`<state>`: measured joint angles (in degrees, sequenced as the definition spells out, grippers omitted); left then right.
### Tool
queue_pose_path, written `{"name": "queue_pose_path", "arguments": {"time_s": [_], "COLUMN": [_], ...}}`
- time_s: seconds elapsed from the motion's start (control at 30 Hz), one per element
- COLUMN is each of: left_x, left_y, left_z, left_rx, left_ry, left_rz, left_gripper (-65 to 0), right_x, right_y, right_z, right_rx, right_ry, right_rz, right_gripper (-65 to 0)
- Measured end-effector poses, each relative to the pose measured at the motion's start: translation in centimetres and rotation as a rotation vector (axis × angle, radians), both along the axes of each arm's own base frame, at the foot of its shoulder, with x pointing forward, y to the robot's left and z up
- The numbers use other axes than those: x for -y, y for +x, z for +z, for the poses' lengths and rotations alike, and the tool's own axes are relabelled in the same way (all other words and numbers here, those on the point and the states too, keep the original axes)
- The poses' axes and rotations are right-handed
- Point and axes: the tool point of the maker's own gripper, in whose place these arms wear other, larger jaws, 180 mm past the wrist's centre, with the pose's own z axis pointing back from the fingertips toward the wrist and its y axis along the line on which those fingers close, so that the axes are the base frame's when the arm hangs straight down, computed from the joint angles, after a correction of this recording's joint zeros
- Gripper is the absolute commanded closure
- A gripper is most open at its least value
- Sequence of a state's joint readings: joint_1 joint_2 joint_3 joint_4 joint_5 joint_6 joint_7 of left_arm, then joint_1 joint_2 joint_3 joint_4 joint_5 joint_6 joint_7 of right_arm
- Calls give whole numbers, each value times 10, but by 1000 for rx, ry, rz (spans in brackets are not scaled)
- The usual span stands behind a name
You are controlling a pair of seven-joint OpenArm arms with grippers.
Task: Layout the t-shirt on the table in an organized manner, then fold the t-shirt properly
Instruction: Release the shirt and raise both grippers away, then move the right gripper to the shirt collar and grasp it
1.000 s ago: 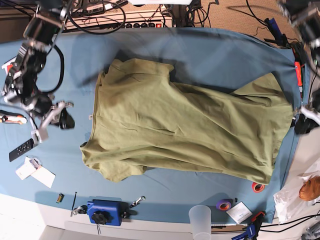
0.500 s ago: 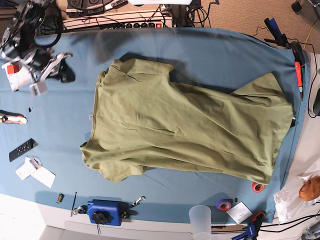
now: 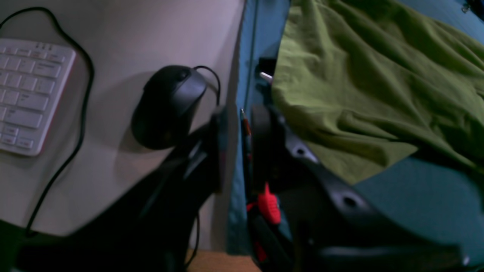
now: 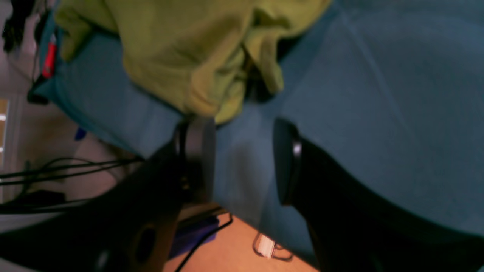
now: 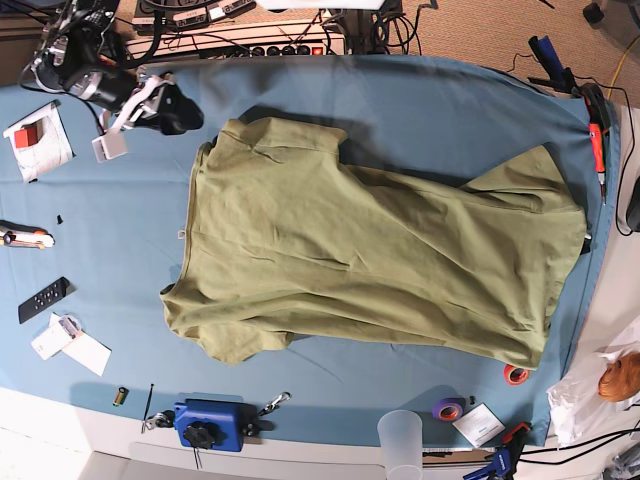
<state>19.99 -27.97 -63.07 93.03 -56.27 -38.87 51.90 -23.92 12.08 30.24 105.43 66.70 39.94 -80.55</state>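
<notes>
The t-shirt (image 5: 370,265) lies spread on the table (image 5: 470,100), near the middle and reaching toward the edge on the right of the base view. It is not flat: long creases run across the body, one sleeve (image 5: 525,175) is folded up at the far right corner, and the part near the collar (image 5: 270,135) is bunched at the upper left. In the base view the right gripper (image 5: 140,100) hangs over the upper left corner of the table, just beside the collar end of the shirt but not touching it. In the right wrist view its two fingers (image 4: 196,158) stand clearly apart with only the blue cloth between them, so it is open and holds nothing; the crumpled edge of the shirt is just above the tip of one finger. The left gripper (image 3: 240,147) does not show in the base view. In the left wrist view it sits at the edge of the table, over the gap between the blue cloth and a pale desk, where a black mouse (image 3: 168,104) and a white keyboard (image 3: 26,94) lie. Its fingers stand a little apart with a narrow gap, and no cloth is between them. The green cloth lies near its right finger, and I cannot tell if it touches it.
</notes>
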Motion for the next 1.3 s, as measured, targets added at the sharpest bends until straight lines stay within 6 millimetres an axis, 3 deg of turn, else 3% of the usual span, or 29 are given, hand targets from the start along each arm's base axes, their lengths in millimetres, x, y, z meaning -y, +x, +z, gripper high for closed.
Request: {"name": "queue_pose_path", "arguments": {"time_s": [0.2,0.47,0.5,0.6,0.63,0.73,0.87,0.97,1.07,1.17,1.3], "left_x": [0,7,7,7,7,7,7,7,8,8,8], "left_y": [0,1,2,1,1,2,1,2,2,2,2], "left_z": [1,2,2,2,2,2,2,2,3,3,3], "left_rx": [3,35,39,38,37,39,37,39,43,45,46], "left_ry": [-2,-44,-46,-46,-46,-46,-46,-47,-51,-52,-52], "left_rz": [-1,-2,-3,-3,-3,-3,-3,-3,-4,-5,-5], "left_gripper": [-101,-101,-101,-101,-101,-101,-101,-101,-101,-101,-101], "right_x": [-46,-84,-84,-82,-81,-75,-40,-21,-19,-22,-25], "right_y": [6,21,22,30,35,67,117,142,149,139,133], "right_z": [-11,-21,-24,-23,-20,4,25,40,39,29,23], "right_rx": [18,59,58,78,95,226,329,383,367,322,299], "right_ry": [32,-7,-30,-57,-57,-31,-154,-189,-207,-233,-250], "right_rz": [105,168,174,174,164,101,-57,-151,-143,-88,-40], "right_gripper": [-256,-252,-221,-4,0,0,0,0,0,0,-191]}}
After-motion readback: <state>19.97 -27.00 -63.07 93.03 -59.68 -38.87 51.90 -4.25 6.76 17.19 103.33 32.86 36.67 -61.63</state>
